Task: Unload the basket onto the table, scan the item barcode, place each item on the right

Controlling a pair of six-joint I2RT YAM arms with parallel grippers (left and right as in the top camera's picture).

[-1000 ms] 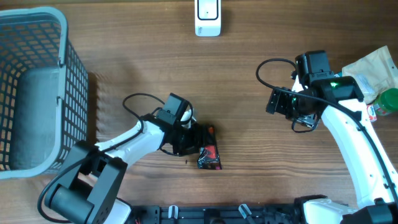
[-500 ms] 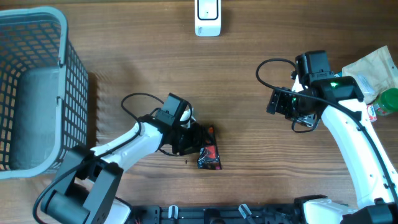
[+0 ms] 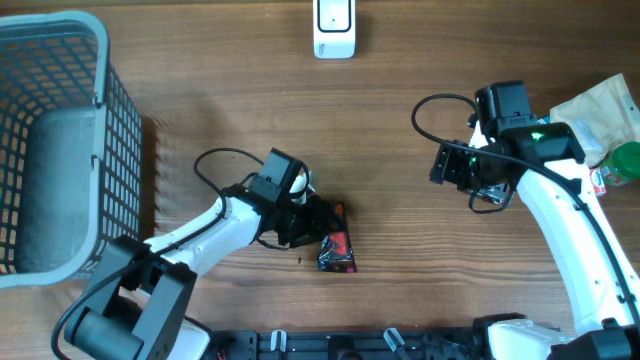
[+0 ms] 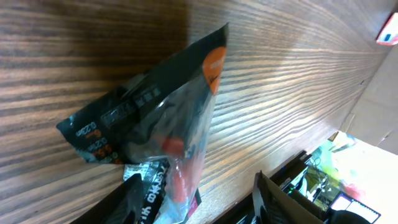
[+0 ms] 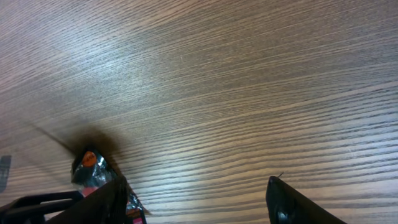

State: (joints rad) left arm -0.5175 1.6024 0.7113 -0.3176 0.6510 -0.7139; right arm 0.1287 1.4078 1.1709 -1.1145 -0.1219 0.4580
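Observation:
The item is a black foil snack packet with an orange dot, lying flat on the wooden table. In the left wrist view the packet fills the middle. My left gripper is down at the packet's upper end. Its jaws are open on either side of the packet's end, with a clear gap on the right side. My right gripper hovers open over bare wood to the right, nothing between its fingers. The packet shows at the left edge of that view. No barcode is readable.
A white scanner stands at the table's far edge, middle. A grey mesh basket takes up the left side. A beige bag and a green-capped bottle lie at the right edge behind my right arm.
The left gripper's jaws have drawn in a little around the packet's end. The packet and the right arm have not visibly moved.

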